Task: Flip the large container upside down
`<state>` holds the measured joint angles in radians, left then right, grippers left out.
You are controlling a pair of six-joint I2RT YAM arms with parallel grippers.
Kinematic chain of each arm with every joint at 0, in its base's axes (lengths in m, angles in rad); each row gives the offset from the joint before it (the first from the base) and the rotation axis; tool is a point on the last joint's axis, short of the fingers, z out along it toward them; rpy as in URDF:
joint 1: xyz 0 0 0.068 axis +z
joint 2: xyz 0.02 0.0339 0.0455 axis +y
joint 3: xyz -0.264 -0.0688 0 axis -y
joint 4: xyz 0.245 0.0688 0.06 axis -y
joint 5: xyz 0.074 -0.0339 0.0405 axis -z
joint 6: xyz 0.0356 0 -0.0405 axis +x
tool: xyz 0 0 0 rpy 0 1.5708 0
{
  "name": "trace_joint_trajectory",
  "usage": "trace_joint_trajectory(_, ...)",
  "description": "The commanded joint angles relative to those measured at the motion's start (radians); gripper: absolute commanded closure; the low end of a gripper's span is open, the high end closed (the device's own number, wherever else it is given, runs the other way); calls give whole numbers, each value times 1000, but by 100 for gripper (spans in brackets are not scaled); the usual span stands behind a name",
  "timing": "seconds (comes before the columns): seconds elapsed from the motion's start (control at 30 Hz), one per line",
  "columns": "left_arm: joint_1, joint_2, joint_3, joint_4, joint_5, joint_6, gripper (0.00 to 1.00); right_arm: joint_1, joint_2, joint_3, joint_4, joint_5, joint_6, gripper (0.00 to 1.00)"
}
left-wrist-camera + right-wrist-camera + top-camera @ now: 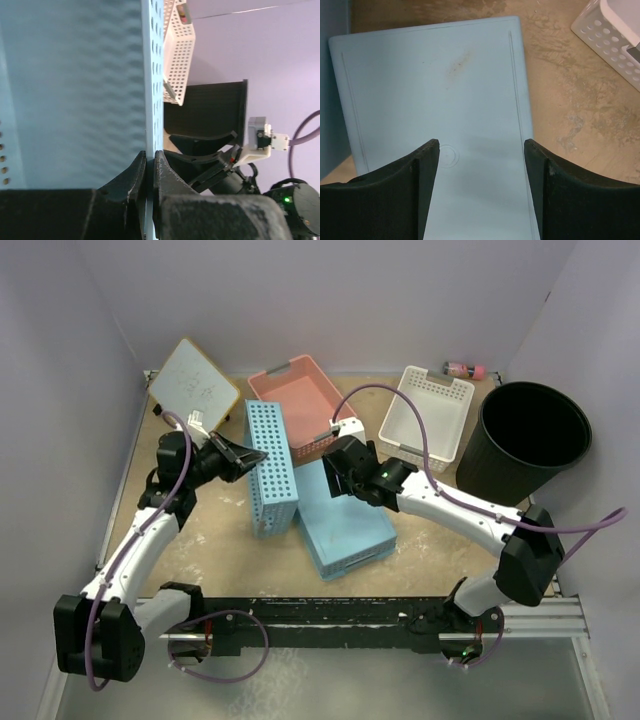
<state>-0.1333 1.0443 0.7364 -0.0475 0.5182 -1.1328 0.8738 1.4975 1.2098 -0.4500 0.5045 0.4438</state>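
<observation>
The large container (533, 438) is a perforated blue basket. A round black tub stands upright, mouth up, at the back right corner of the table, and shows sideways in the left wrist view (207, 107). My left gripper (255, 455) is far from it. It is shut on the wall of the large container, held up on its edge (75, 90), with the jaws pinching the thin wall (150, 156). My right gripper (335, 478) is open and empty (481, 142), hovering over a second blue basket (435, 80) that lies bottom up.
The overturned blue basket (345, 515) lies mid-table. A pink basket (295, 400) and a white perforated basket (427, 412) stand at the back. A small whiteboard (195, 380) leans at the back left. A pink bottle (465, 369) lies by the back wall.
</observation>
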Motion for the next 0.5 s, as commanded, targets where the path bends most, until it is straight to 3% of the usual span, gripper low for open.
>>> trace_joint_trajectory(0.0,14,-30,-47,278,82,-126,100,-6,-52,-13,17,19,21,29)
trace_joint_trajectory(0.23,173,-86,-161,255,198,-129,100,-8,-55,-25,32,15,21,29)
trace_joint_trajectory(0.47,204,-102,-276,246,225,-99,100,-9,-52,-23,35,3,18,29)
